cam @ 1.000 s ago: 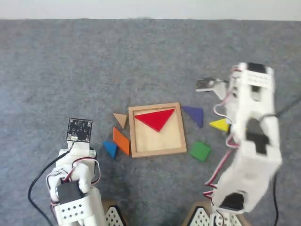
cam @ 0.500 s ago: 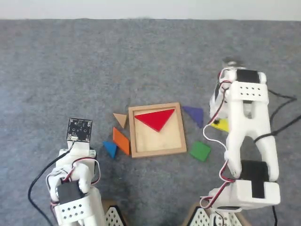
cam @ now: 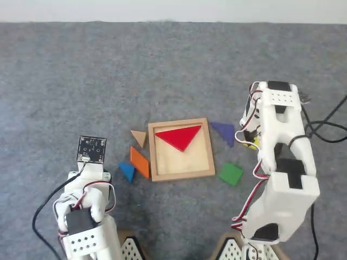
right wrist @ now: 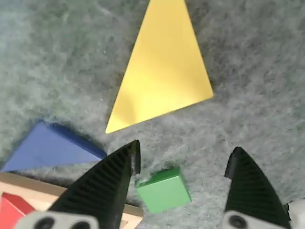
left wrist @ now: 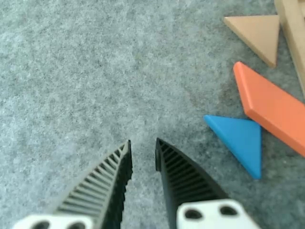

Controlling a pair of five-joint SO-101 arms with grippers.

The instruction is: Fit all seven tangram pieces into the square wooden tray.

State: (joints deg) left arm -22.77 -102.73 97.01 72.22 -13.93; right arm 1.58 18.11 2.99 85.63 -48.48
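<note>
Right pincer [right wrist: 186,148] spread by yellow triangle [right wrist: 162,71], left pincer [left wrist: 143,145] slightly parted, grey carpet [cam: 162,65], pale wall [cam: 173,10] behind

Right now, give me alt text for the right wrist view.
The open right gripper hangs over grey carpet near a yellow triangle. Nearby lie a blue triangle, a green square and a corner of the wooden tray.

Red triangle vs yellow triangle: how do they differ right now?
The red triangle sits inside the wooden tray, against its far edge; the yellow triangle lies outside on the grey carpet. In the high view the red triangle is fully exposed, while the yellow triangle is mostly hidden beneath the right arm. The right gripper hangs above the yellow triangle with jaws open; no gripper is near the red triangle. Both lie flat.
</note>
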